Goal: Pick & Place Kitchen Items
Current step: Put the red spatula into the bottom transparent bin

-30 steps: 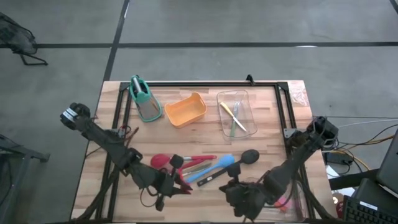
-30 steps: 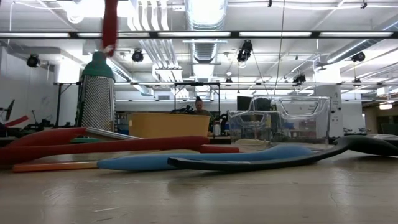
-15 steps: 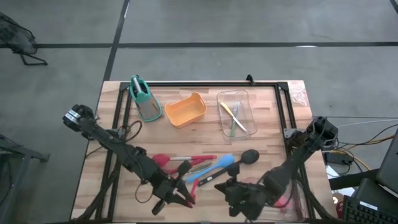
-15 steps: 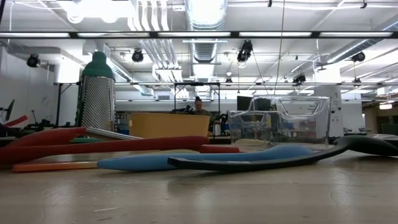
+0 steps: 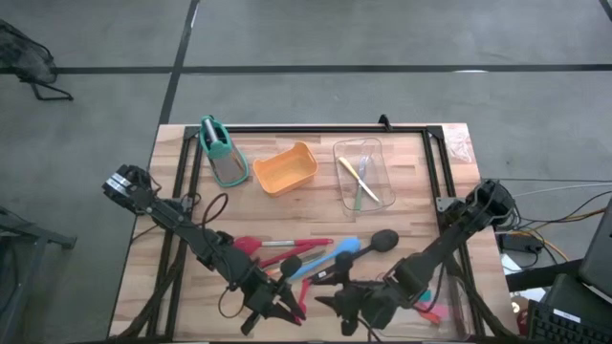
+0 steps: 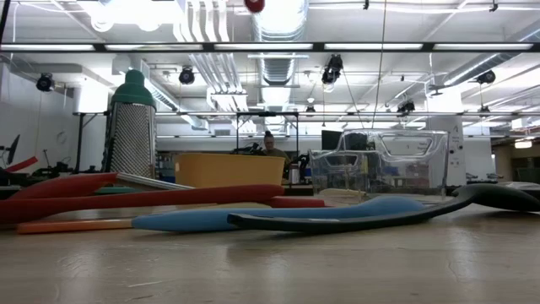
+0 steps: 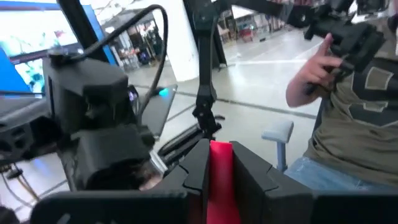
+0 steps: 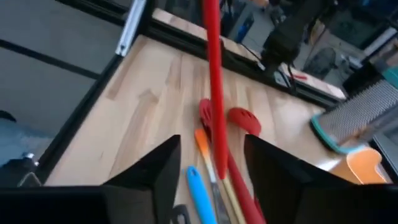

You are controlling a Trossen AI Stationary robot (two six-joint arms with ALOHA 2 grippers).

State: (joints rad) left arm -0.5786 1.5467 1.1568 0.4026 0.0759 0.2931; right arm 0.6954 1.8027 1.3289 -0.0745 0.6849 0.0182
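At the near edge of the table [image 5: 287, 212], the left gripper [image 5: 275, 311] is clamped on a red utensil [image 7: 221, 180], lifted clear of the wood. Just to its right, the right gripper [image 5: 332, 303] has its fingers [image 8: 158, 171] apart, and the red handle stands in the gap without touching them. This looks like the handover step.

Farther back, mid-table, lie the other utensils [image 5: 301, 256], including a blue spatula [image 5: 337, 255] and a black ladle [image 5: 371, 245]. At the far side stand an orange tub [image 5: 287, 170] and a clear tray [image 5: 382, 143]. Next, the left arm probably needs to let go once the right gripper has closed on the handle.
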